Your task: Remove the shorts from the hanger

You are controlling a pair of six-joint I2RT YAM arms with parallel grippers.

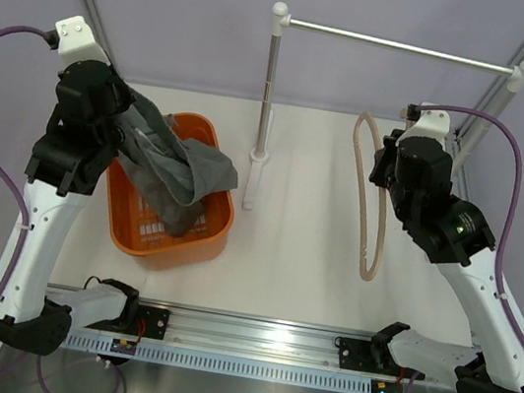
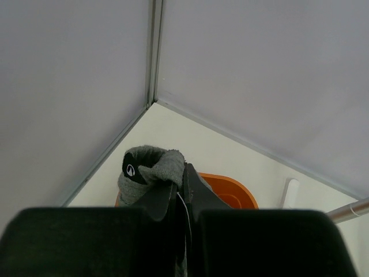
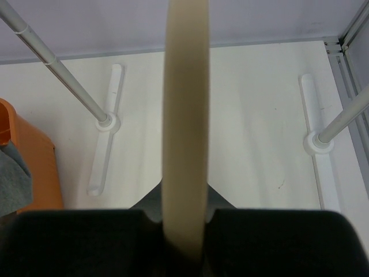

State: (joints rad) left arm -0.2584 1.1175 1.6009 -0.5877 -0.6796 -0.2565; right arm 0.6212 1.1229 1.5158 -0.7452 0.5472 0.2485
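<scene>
The dark grey shorts (image 1: 174, 171) (image 1: 135, 127) hang from my left gripper and drape down into the orange basket (image 1: 185, 242). In the left wrist view the left gripper (image 2: 182, 180) is shut on a bunched fold of the shorts (image 2: 151, 167). My right gripper (image 1: 384, 166) is shut on the beige hanger (image 1: 369, 214), which it holds in the air, free of the shorts. In the right wrist view the hanger (image 3: 185, 115) runs up between the shut fingers of the right gripper (image 3: 184, 199).
The silver rail (image 1: 400, 47) on its white-footed posts (image 1: 256, 171) stands at the back, between the arms. The orange basket also shows in the left wrist view (image 2: 230, 190) and in the right wrist view (image 3: 34, 167). Enclosure walls stand behind.
</scene>
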